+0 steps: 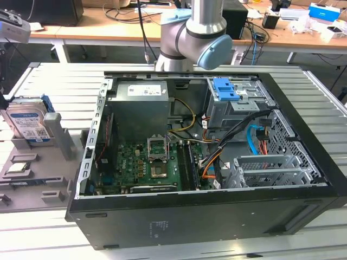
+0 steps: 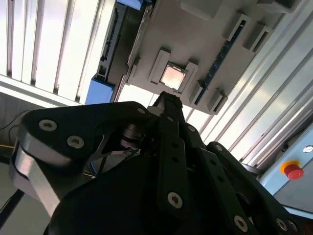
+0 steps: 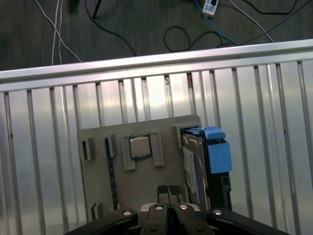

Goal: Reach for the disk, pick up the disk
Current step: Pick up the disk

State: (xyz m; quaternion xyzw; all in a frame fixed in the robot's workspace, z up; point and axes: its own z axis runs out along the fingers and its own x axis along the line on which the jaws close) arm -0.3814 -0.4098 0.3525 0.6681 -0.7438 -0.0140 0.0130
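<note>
The disk (image 1: 27, 123) stands on edge in a grey holder (image 1: 59, 162) at the exterior view's left, its white-and-blue label facing out. In the first wrist view I look down on the disk's (image 3: 194, 171) top edge and its blue side rail (image 3: 217, 155). My gripper (image 3: 168, 192) hangs above the holder, a little to one side of the disk and apart from it. Its fingertips are pressed together with nothing between them. In the second wrist view the gripper (image 2: 166, 100) points toward the holder, with the blue rail (image 2: 100, 90) off to its side.
A small square silver chip (image 3: 140, 147) lies in a holder pocket right ahead of the fingertips. The open computer case (image 1: 206, 141), with a blue latch plate (image 1: 225, 89), fills the table's middle. The slatted metal table (image 3: 49, 147) ends near the holder; cables lie on the floor (image 3: 146, 29) beyond.
</note>
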